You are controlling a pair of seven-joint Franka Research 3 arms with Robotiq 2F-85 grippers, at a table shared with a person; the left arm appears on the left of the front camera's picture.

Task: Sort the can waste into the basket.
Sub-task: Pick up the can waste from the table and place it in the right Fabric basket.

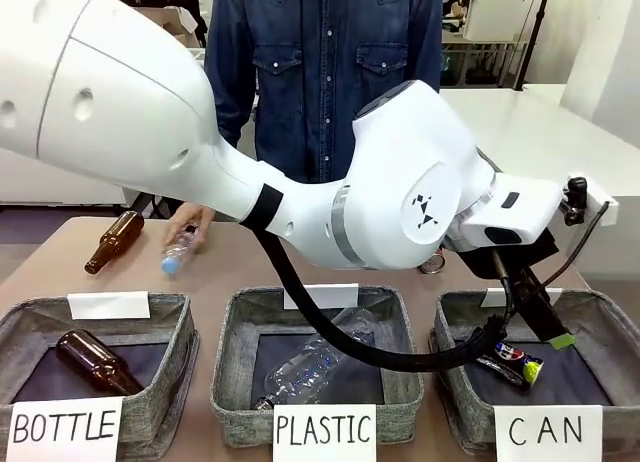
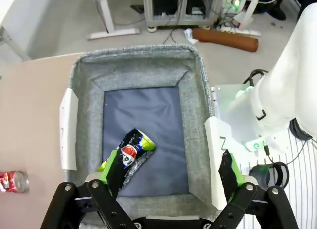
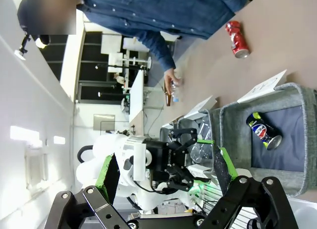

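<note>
Left wrist view: left claw (image 2: 169, 172) wide, empty, over basket (image 2: 143, 58); dark can (image 2: 131, 152) lies inside, near one pad (image 2: 113, 172). Red can (image 2: 14, 181) on table (image 2: 29, 115) outside. Right claw (image 3: 163, 172) wide too. Risk: pad drags dark can out on retreat.

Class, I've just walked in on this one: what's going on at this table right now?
The left gripper hangs over the CAN basket with its fingers open; the dark can lies inside, beneath them. The red can lies on the table, not yet sorted. Across the table, the person's hand is on a clear plastic bottle. The right gripper is open and holds nothing.
</note>
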